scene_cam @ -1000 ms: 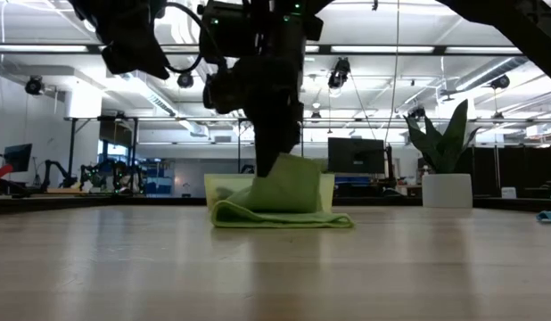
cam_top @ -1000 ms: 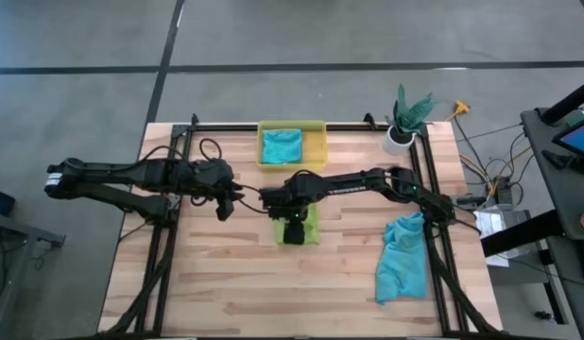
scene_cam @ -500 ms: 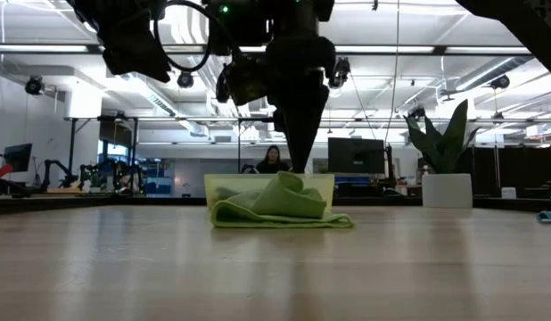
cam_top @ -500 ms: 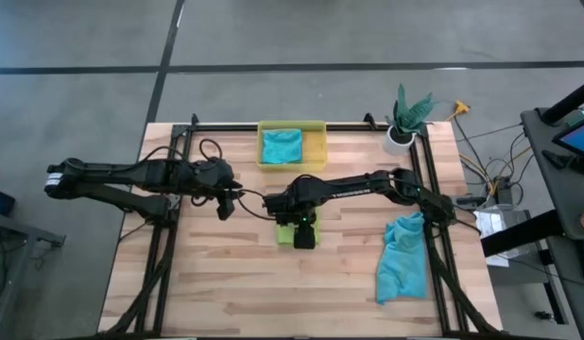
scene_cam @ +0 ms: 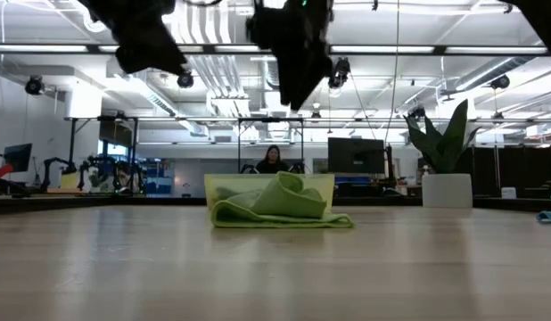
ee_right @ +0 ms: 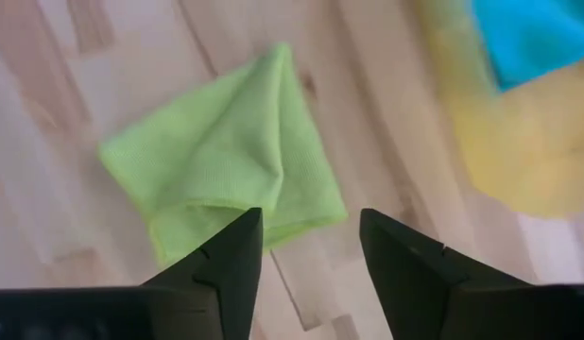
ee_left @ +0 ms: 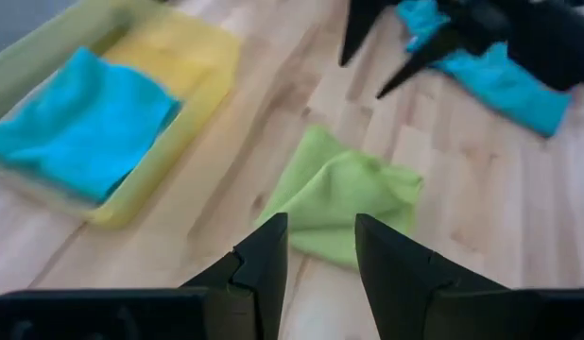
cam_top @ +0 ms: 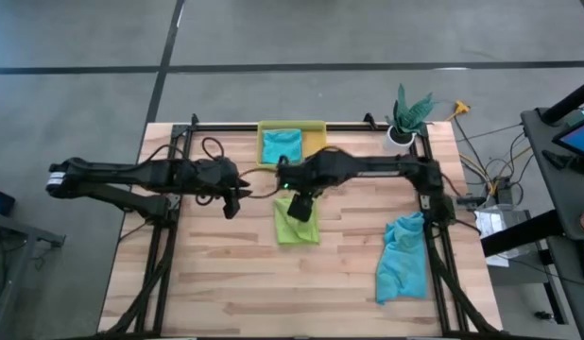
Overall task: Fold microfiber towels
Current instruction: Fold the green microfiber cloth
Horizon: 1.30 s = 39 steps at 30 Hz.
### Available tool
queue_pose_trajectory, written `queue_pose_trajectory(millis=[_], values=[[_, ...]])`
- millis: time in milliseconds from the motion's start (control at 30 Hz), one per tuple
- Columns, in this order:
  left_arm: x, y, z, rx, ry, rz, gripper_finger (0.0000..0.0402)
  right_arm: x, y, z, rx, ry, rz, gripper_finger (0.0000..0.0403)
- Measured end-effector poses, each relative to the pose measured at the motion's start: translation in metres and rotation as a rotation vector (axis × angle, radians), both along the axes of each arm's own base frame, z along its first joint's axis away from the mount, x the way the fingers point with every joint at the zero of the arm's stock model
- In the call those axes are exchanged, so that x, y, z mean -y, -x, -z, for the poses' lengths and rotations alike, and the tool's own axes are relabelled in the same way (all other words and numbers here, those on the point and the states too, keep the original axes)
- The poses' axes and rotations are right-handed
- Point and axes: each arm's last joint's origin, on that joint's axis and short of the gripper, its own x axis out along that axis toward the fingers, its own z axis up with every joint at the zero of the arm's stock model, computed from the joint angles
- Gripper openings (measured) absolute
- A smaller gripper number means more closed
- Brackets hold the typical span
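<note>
The lime green towel (cam_top: 298, 227) lies folded in a rumpled heap on the table's middle, also seen in the low view (scene_cam: 280, 205). My right gripper (ee_right: 311, 227) hangs open above the towel's far part (cam_top: 299, 208), clear of it. My left gripper (ee_left: 320, 236) is open and empty, held in the air left of the towel (cam_top: 233, 200). A folded teal towel (cam_top: 281, 146) lies inside the yellow bin (cam_top: 316, 142). A second teal towel (cam_top: 403, 257) lies crumpled near the table's right edge.
A potted plant (cam_top: 405, 118) stands at the far right corner. Black frame rails (cam_top: 169, 236) run along the table's left, right and far sides. Bare wood lies in front of the green towel toward the near edge. A person (scene_cam: 274, 160) sits far behind the table.
My right gripper has let go of the green towel, risen well above it and drawn toward the far edge, rolling at the wrist. The towel's raised fold has sunk onto the heap; its bottom layer has stayed in place.
</note>
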Motion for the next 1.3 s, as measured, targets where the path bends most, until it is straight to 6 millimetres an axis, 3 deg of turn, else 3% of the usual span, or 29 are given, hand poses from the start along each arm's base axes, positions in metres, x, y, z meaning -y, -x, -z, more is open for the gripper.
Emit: queue_pose_trajectory(millis=[233,367,567,700,933,1133,1300], values=[[0.002,-0.030,0.014,-0.013,0.022,0.103,0.0111,0.003,0.034,-0.050,0.162,-0.027,0.074,0.0141],[-0.007,-0.052,0.014,-0.015,0.033,0.181,0.0111,0.002,0.054,-0.062,0.225,-0.088,0.157,0.0133],[-0.038,-0.077,-0.006,-0.051,0.112,0.239,0.0111,0.000,0.075,-0.065,0.377,-0.242,0.254,0.0131],[-0.056,-0.090,0.002,-0.127,0.187,0.379,0.0111,-0.003,0.086,-0.055,0.472,-0.394,0.264,0.0121],[-0.066,-0.113,0.033,-0.238,0.069,0.569,0.0111,-0.015,0.105,-0.023,0.525,-0.581,0.350,0.0094],[-0.071,-0.136,0.064,-0.301,0.106,0.629,0.0111,-0.026,0.122,0.003,0.515,-0.467,0.477,0.0079],[-0.077,-0.154,0.061,-0.267,0.084,0.626,0.0111,-0.025,0.126,0.029,0.460,-0.331,0.425,0.0079]])
